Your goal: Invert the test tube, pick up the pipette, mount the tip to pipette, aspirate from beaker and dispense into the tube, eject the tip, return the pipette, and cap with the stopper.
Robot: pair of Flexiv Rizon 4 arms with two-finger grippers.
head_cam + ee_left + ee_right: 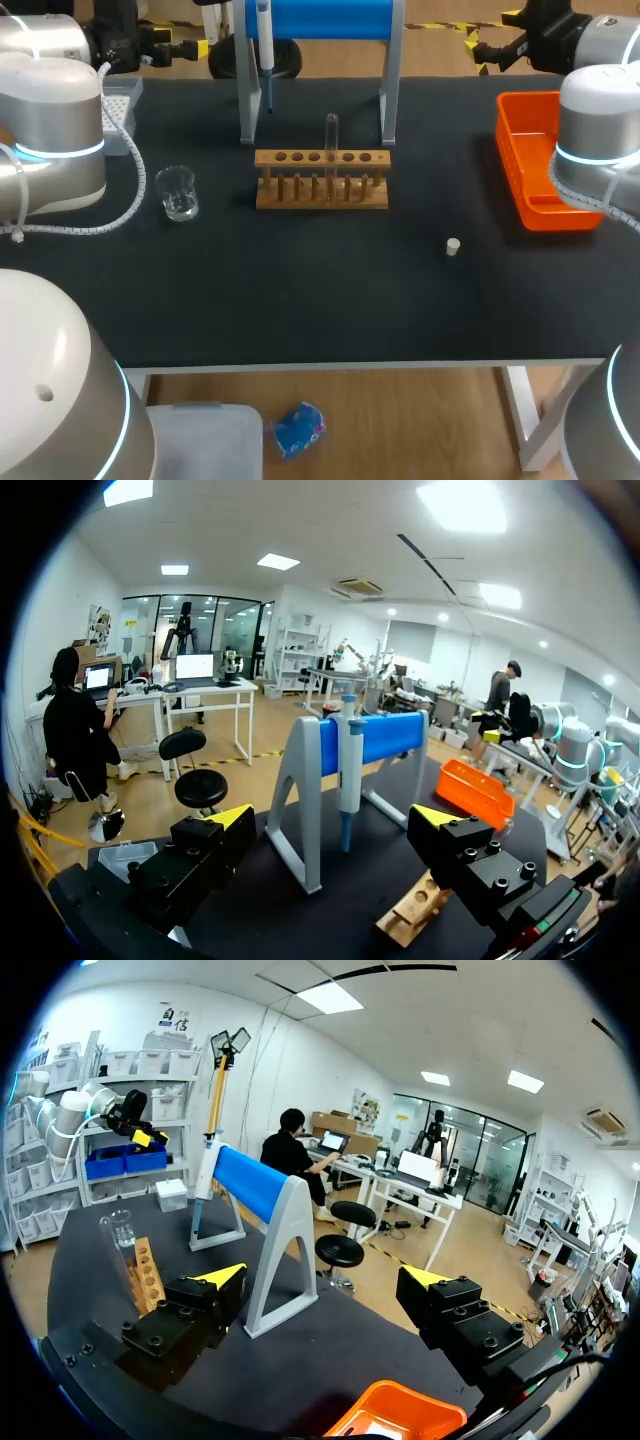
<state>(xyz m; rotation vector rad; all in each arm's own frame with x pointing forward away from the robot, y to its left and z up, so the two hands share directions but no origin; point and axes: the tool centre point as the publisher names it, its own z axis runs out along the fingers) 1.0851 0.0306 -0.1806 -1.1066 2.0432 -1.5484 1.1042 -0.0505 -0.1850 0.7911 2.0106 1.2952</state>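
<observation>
Dark worktop (pixel 300 310), and the first thing out from the near edge is the small white stopper (pixel 453 246), alone right of centre. Further back on the left sits the clear beaker (pixel 177 193); how full it is, hard to judge. Mid-worktop is the wooden rack (pixel 321 180), with the test tube (pixel 331 135) standing upright in one of its holes, though which end is up I can't make out. Behind it is the blue stand (pixel 320 20), with the pipette (pixel 265 50) hanging from it, its upper part cut off in the head view. The orange tray (pixel 525 140) is half hidden behind the right arm, and the tip box (pixel 122 98) is tucked partly behind the left arm. The left end effector (pixel 333 816) is up off the worktop, fingers wide apart, holding nothing, with the pipette ahead of it. The right end effector (pixel 325 1278) is likewise spread and empty, with the tray's rim just under it.
</observation>
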